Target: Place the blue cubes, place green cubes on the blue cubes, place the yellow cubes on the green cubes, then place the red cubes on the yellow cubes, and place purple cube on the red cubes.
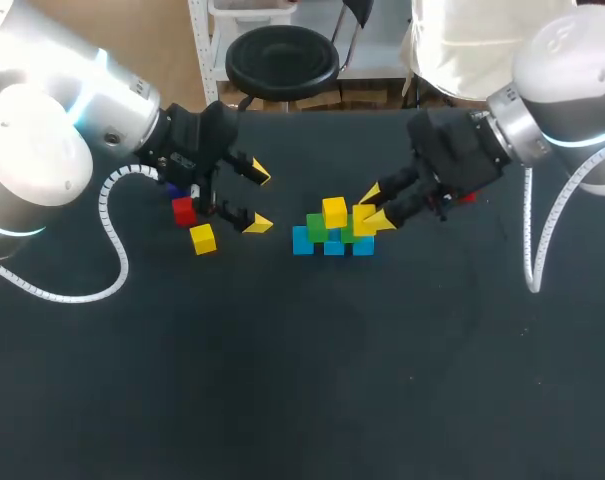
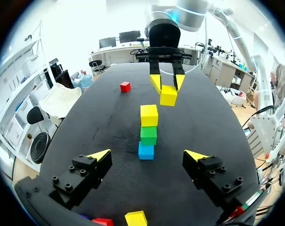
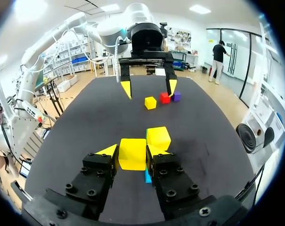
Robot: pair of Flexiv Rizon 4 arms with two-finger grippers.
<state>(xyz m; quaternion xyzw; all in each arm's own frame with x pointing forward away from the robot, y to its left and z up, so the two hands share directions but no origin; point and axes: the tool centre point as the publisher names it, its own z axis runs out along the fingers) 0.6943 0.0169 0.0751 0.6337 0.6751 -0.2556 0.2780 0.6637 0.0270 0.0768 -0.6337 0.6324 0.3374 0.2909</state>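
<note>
A row of blue cubes [image 1: 334, 247] lies mid-table with green cubes [image 1: 316, 227] on top. One yellow cube [image 1: 334, 211] [image 2: 149, 115] [image 3: 158, 137] sits across both green cubes. My right gripper [image 1: 375, 207] [image 3: 133, 151] is shut on a second yellow cube [image 1: 363, 220] [image 2: 168, 95] [image 3: 133, 153], held just above the right side of the stack. My left gripper [image 1: 258, 198] [image 2: 148, 155] stands open and empty left of the stack. Beside it lie a loose yellow cube [image 1: 203, 238] [image 3: 150, 102], a red cube [image 1: 184, 210] [image 3: 165, 97] and a purple cube [image 3: 176, 96].
Another red cube [image 2: 125, 86] [image 1: 467, 197] lies behind my right gripper, mostly hidden by it in the head view. My left arm's white cable [image 1: 112, 250] loops over the table's left side. The dark table [image 1: 302, 380] stretches wide toward the front.
</note>
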